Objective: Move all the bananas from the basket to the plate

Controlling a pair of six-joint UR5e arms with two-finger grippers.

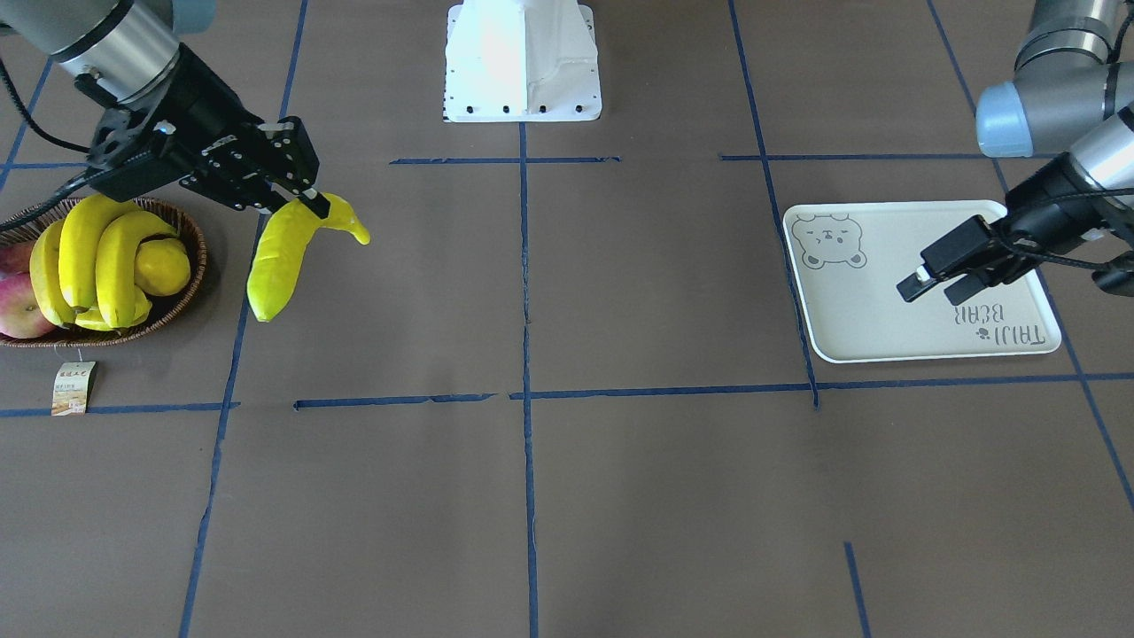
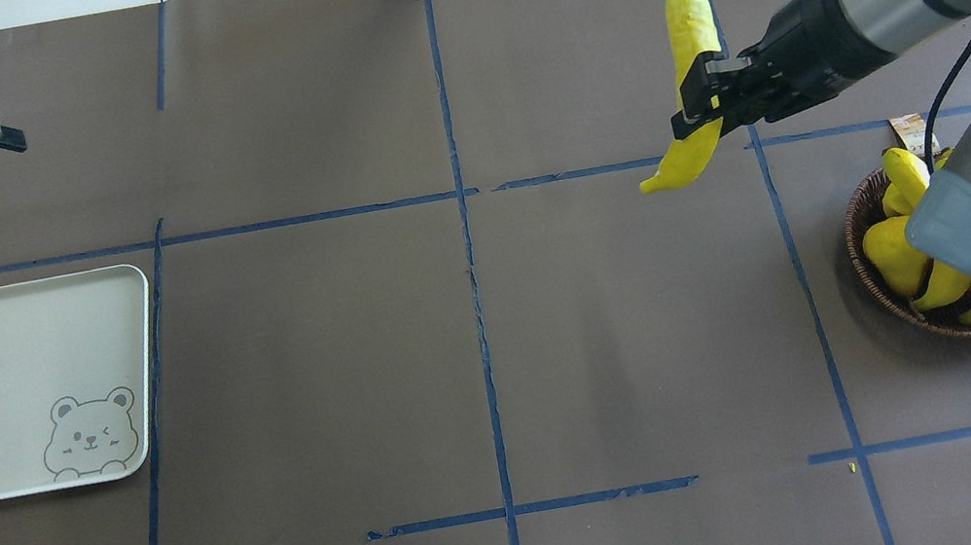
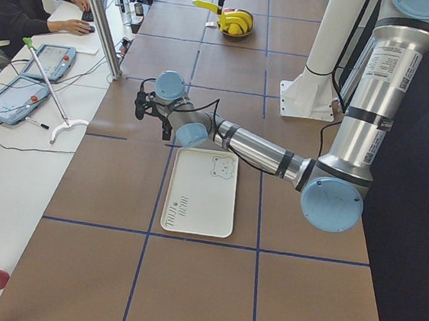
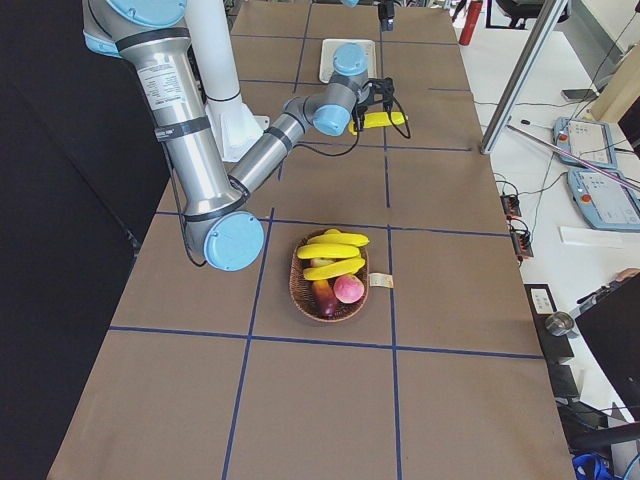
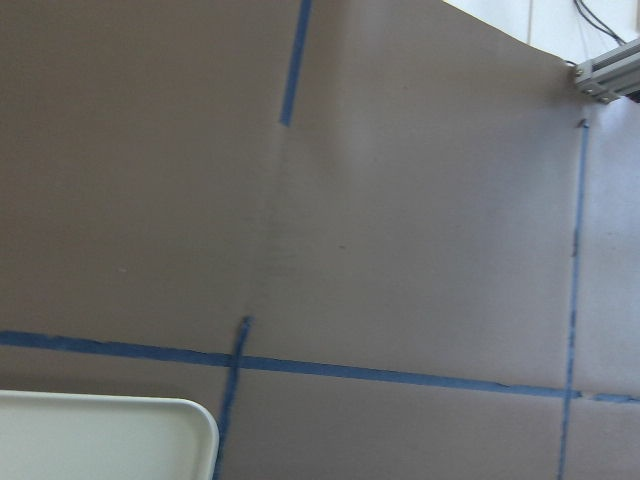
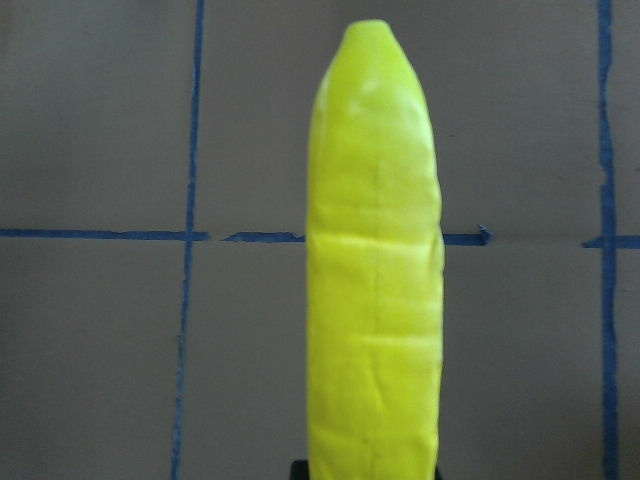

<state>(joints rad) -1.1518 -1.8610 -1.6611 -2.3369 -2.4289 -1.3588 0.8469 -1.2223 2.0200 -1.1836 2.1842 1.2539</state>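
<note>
beside the basket (image 1: 200, 259) with three bananas (image 1: 89, 257), right gripper (image 1: 310, 202) pinches a banana (image 1: 279, 261); left gripper (image 1: 930, 285) spread near plate (image 1: 850, 301).

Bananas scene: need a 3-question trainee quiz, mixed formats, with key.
1. True or false: the plate is empty.
2. The right gripper is: A open; B shut on the banana; C shut, empty.
3. Fill in: ___ bananas lie in the basket.
Key: 1 true; 2 B; 3 three.
</note>
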